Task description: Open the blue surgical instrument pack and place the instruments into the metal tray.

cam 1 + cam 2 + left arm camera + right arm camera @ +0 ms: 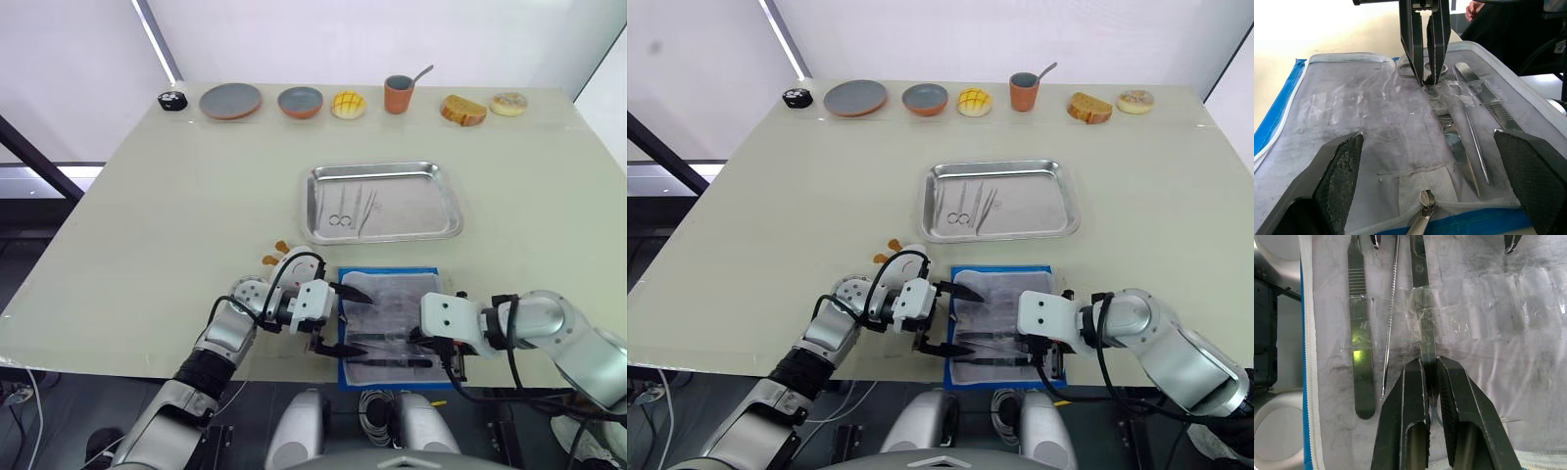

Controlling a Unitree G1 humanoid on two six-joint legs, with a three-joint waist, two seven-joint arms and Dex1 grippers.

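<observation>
A wide, pale cream rectangular table (pixel 176 196) stands before bright white walls (pixel 323 39) under even light.

Light glares off a slanted white strip (pixel 157 39) at the back left, where a dark diagonal bar (pixel 39 157) crosses the corner beside the table's left edge. A 2nd white panel (pixel 605 98) rises at the far right. Below the table's near edge lies dark grey floor (pixel 59 411), with a thin white cable (pixel 34 416) trailing at the lower left.

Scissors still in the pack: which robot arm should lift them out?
Probably the right: its end effector is already closed on the scissors in the pack. The left end effector is open beside them.
</observation>
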